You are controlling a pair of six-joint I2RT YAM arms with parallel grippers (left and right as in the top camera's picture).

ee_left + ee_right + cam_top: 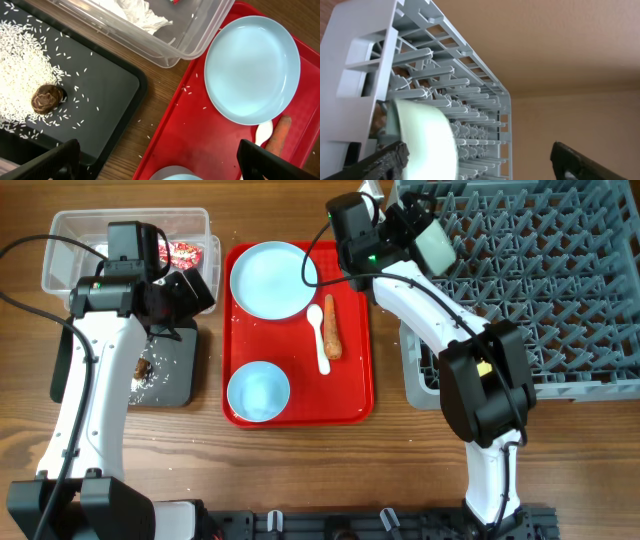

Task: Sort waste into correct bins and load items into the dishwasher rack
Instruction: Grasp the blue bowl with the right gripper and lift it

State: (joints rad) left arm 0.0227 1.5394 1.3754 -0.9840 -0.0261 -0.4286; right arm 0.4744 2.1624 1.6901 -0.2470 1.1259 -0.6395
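Observation:
The grey dishwasher rack [540, 280] fills the right side. My right gripper [425, 235] hovers at its far-left corner, open. A pale bowl [425, 142] stands on edge among the pegs, against the left finger [382, 162]. On the red tray [300, 416] lie the blue plate [272, 278], a second bowl [258, 392], the white spoon [320, 338] and the carrot [331, 328]. My left gripper [160, 162] is open and empty just left of the red tray. The black tray [107, 95] holds rice [20, 75] and the brown lump [45, 97]. The clear tub [200, 35] holds white paper [135, 12] and the red wrapper [185, 252]. No yellow cup shows.
The clear tub [60, 240] and black tray [175, 375] sit side by side left of the red tray, with a narrow strip of wood between. Stray rice grains dot the red tray [200, 135] and the wood. The rack [365, 60] stands right of the red tray.

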